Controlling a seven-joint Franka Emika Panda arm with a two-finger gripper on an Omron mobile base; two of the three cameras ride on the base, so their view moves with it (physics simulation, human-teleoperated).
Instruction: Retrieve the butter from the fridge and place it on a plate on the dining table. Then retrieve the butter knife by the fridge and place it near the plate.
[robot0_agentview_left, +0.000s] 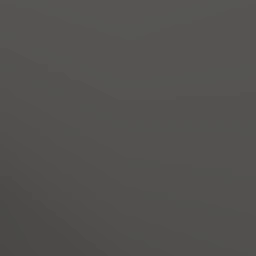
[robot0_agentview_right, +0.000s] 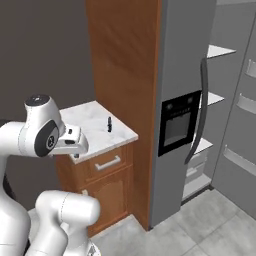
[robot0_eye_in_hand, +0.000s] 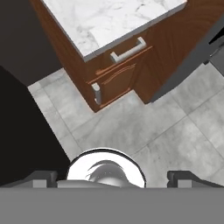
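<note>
We see the tall grey two-door fridge (robot0_agentview_right: 182, 100) with its right door swung open, exposing white shelves (robot0_agentview_right: 220, 51) that look bare from this angle. The butter is not visible on them, and we cannot tell where it lies. The small slim dark butter knife (robot0_agentview_right: 109, 124) rests on the white grey-veined marble surface (robot0_agentview_right: 90, 125) of the wooden cabinet just left of the fridge, near its right edge. In the hand view, the tool (robot0_eye_in_hand: 111, 177) points down at the grey tiled floor (robot0_eye_in_hand: 175, 135), with the cabinet's metal drawer handle (robot0_eye_in_hand: 127, 49) further off. The two dark fingertips (robot0_eye_in_hand: 41, 177) stand at their widest and nothing lies between them, so the tool is open and empty.

We judge the task to be at an early stage: the fridge is open, but the butter is not in hand and the knife is untouched. Both transfers to the dining table remain to be done.
</note>
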